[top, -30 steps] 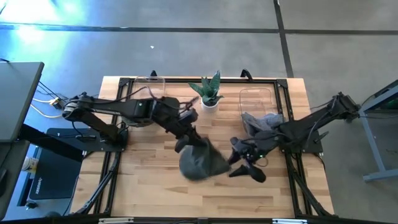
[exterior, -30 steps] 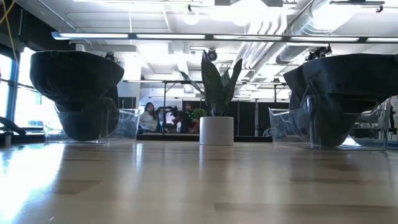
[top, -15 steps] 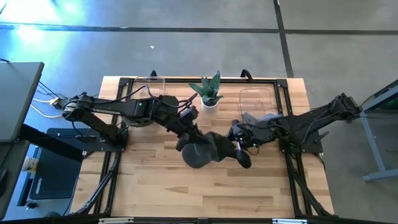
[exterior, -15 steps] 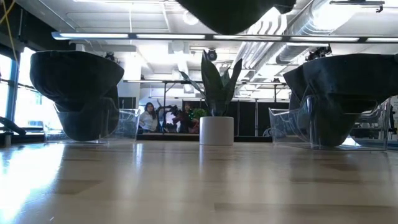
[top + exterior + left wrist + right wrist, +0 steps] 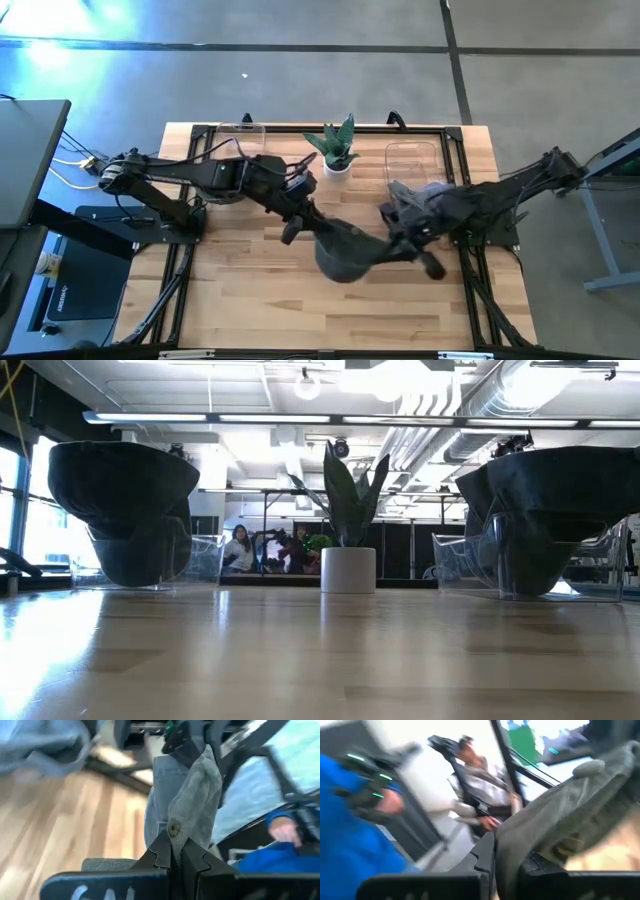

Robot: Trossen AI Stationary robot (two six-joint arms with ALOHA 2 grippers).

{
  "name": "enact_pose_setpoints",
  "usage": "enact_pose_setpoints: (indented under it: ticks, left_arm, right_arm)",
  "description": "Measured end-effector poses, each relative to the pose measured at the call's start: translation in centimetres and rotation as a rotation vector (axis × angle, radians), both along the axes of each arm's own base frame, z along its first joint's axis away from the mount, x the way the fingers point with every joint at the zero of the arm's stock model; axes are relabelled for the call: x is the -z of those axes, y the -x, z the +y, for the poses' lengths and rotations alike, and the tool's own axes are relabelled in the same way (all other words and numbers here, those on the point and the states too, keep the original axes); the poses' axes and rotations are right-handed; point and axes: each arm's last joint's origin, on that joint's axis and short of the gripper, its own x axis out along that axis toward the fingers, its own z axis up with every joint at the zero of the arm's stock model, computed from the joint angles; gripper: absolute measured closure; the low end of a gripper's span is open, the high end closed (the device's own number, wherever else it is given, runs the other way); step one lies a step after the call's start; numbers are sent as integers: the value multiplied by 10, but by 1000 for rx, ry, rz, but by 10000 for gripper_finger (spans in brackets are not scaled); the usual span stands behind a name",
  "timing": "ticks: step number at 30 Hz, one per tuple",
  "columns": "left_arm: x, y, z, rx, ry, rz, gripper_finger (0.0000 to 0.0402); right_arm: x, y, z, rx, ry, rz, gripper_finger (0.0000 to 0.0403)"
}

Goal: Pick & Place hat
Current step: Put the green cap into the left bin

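Both the left gripper [image 5: 312,222] and the right gripper [image 5: 400,243] are clamping the hat [image 5: 345,254] in mid-air over the table [image 5: 250,300], so picking looks done and placing is remaining.

Bright overhead ceiling lights [image 5: 305,387]; blue glare top-left of high view; both wrist views heavily motion-blurred.

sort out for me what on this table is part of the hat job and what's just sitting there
Part of the job:
- grey hat, held up between both arms
- left pincer, clamped on the hat's edge
- right pincer, gripping its other side
- clear bin holding more hats

Just lying about:
- potted plant at the table's back edge
- second clear bin, back left
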Motion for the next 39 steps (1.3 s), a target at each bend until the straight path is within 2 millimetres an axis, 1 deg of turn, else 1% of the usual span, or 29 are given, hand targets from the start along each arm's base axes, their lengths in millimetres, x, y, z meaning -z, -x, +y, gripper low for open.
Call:
enact_pose_setpoints:
  ticks: [2,5,7,10,12,14,16,18,21,23,25,28,29,31,33,36,39]
  left_arm:
    - [-9,-2,-3,23,25,-88,399]
    - [-20,-13,-17,106,41,-292,388]
    - [-19,-25,-25,160,25,-394,369]
    - [-9,-39,-29,195,46,-424,319]
    - [-6,-44,-29,206,59,-441,277]
    - [-5,-47,-24,200,63,-446,234]
    - [-5,-48,-25,190,64,-460,192]
    - [-1,-58,-25,180,66,-508,153]
    - [10,-69,-26,189,73,-547,109]
    - [13,-77,-27,182,82,-607,90]
    - [18,-82,-27,166,94,-599,82]
    - [25,-88,-31,183,117,-562,83]
    - [22,-93,-32,192,121,-592,85]
    - [23,-97,-34,238,124,-585,91]
    - [19,-98,-43,304,149,-566,96]
    - [4,-97,-55,391,179,-609,106]
    - [6,-98,-68,487,213,-556,119]
  right_arm:
    - [-11,8,0,-58,-23,-75,375]
    - [-22,14,1,-154,-32,-185,395]
    - [-26,16,1,-189,-39,-221,396]
    - [-27,17,2,-226,-52,-236,396]
    - [-27,17,2,-242,-51,-237,399]
    - [-28,17,3,-267,-65,-232,397]
    - [-28,18,3,-283,-67,-235,398]
    - [-28,18,3,-293,-62,-242,400]
    - [-28,18,3,-290,-61,-243,398]
    - [-28,18,3,-284,-53,-249,400]
    - [-29,18,3,-284,-49,-255,400]
    - [-29,18,3,-283,-52,-254,398]
    - [-29,18,3,-283,-52,-254,398]
    - [-29,18,3,-282,-52,-254,400]
    - [-29,18,3,-281,-51,-255,400]
    - [-31,21,1,-275,-57,-261,398]
    - [-36,29,-3,-266,-60,-270,400]
